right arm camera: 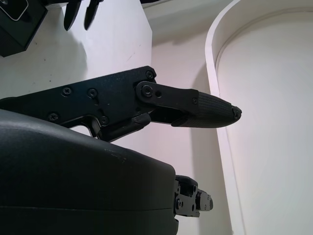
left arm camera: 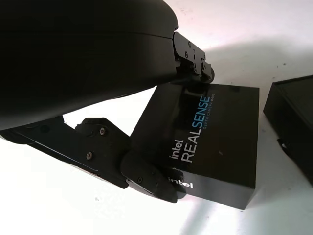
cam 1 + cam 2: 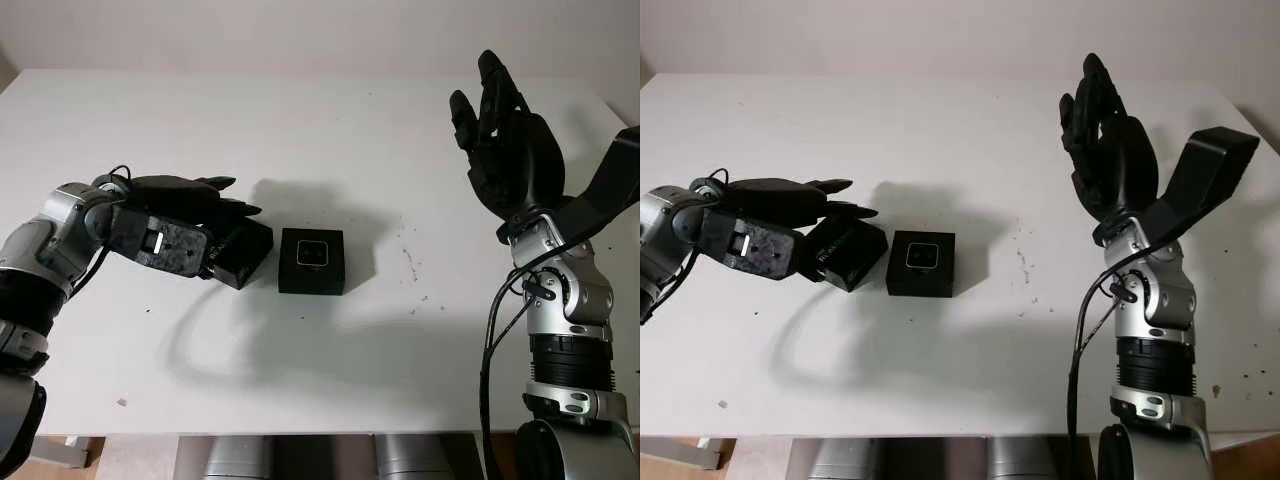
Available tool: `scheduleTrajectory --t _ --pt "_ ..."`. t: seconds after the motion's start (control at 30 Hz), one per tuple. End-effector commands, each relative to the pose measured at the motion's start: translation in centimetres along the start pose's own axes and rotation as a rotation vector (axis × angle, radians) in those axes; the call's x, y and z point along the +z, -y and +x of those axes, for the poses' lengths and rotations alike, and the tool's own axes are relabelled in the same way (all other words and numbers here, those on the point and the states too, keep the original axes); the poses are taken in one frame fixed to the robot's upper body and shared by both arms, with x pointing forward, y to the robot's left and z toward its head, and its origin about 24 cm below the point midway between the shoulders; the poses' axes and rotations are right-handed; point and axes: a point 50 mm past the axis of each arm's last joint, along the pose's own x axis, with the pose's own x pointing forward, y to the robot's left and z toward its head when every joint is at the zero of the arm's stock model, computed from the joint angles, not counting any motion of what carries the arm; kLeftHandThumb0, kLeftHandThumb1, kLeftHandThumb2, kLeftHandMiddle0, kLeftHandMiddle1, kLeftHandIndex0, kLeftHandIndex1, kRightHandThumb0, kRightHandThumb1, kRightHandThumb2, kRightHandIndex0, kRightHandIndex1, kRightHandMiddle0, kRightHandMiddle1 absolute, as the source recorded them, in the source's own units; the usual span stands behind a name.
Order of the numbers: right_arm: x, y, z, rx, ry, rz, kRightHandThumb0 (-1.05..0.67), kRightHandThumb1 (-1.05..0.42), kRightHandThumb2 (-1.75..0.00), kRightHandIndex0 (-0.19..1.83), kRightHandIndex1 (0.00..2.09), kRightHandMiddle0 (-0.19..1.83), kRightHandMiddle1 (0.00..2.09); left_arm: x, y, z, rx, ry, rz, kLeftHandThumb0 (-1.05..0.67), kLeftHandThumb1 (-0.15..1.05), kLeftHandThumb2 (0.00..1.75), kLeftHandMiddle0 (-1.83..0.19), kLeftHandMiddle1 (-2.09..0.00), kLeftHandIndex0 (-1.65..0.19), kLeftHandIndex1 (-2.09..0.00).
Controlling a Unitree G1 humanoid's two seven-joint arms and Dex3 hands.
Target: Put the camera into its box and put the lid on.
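A small black box [image 3: 311, 261] stands in the middle of the white table [image 3: 300, 120], open, with the camera [image 3: 313, 254] lying inside it, its dark, pale-rimmed face up. Just left of the box is the black lid [image 3: 240, 252], printed with Intel RealSense lettering [image 2: 195, 128] and tilted a little. My left hand [image 3: 232, 226] is closing on the lid, with fingers [image 2: 151, 178] at its opposite edges. My right hand [image 3: 505, 140] is raised above the table's right side, open and holding nothing.
The box's edge [image 2: 293, 117] lies close beside the lid in the left wrist view. A few dark specks mark the table right of the box. Wide bare tabletop stretches behind and in front of the box.
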Motion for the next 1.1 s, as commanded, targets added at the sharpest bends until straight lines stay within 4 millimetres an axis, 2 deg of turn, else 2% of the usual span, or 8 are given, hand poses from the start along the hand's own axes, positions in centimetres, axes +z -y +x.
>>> scheduleTrajectory --t 0.0,0.03,0.13,0.23,0.4,0.53,0.67,1.07 --pt "0.5 -0.1 -0.2 0.005 0.017 -0.014 -0.66 -1.05 -0.54 -0.02 0.06 -0.01 0.06 0.1 1.2 0.3 -0.017 0.014 -0.011 -0.16 0.91 0.06 -0.38 -1.14 -0.61 -0.30" --pt "0.5 -0.1 -0.3 0.004 0.020 -0.012 -0.66 -1.05 -0.55 -0.02 0.06 -0.01 0.06 0.1 1.3 0.3 -0.014 0.013 -0.001 -0.16 0.91 0.06 -0.40 -1.19 -0.62 -0.36" --pt "0.5 0.0 -0.4 0.001 0.035 -0.004 -0.65 -1.05 -0.57 -0.02 0.06 -0.02 0.06 -0.1 1.7 0.3 -0.029 -0.019 0.049 -0.20 0.91 0.05 -0.37 -1.23 -0.43 -0.77" --pt "0.6 0.0 -0.4 -0.005 0.048 0.009 -0.65 -1.05 -0.57 -0.02 0.06 -0.02 0.06 -0.3 2.0 0.3 -0.044 -0.057 0.073 -0.26 0.89 0.05 -0.32 -1.38 -0.35 -0.84" --pt "0.6 -0.2 -0.5 -0.009 0.060 0.020 -0.66 -1.05 -0.56 -0.01 0.06 -0.01 0.06 -0.5 2.6 0.5 -0.048 -0.093 0.072 -0.30 0.87 0.05 -0.27 -1.84 -0.33 -0.98" --pt "0.5 -0.4 -0.5 -0.012 0.075 0.042 -0.65 -1.05 -0.57 0.01 0.07 0.01 0.07 -0.5 2.8 0.5 -0.043 -0.101 -0.013 -0.27 0.88 0.06 -0.42 -1.81 -0.30 -1.12" --pt "0.4 -0.6 -0.6 -0.029 0.083 0.053 -0.66 -1.05 -0.57 0.04 0.08 0.03 0.08 -0.5 2.8 0.3 0.009 -0.096 -0.173 -0.24 0.93 0.06 -0.45 -1.56 -0.32 -1.30" --pt "-0.3 -0.9 -1.0 -0.028 0.070 0.074 -0.65 -1.05 -0.55 0.04 0.07 0.05 0.08 -1.1 -0.9 -1.5 0.238 -0.251 -0.519 -0.25 0.94 0.05 -0.52 -1.62 -0.29 -1.52"
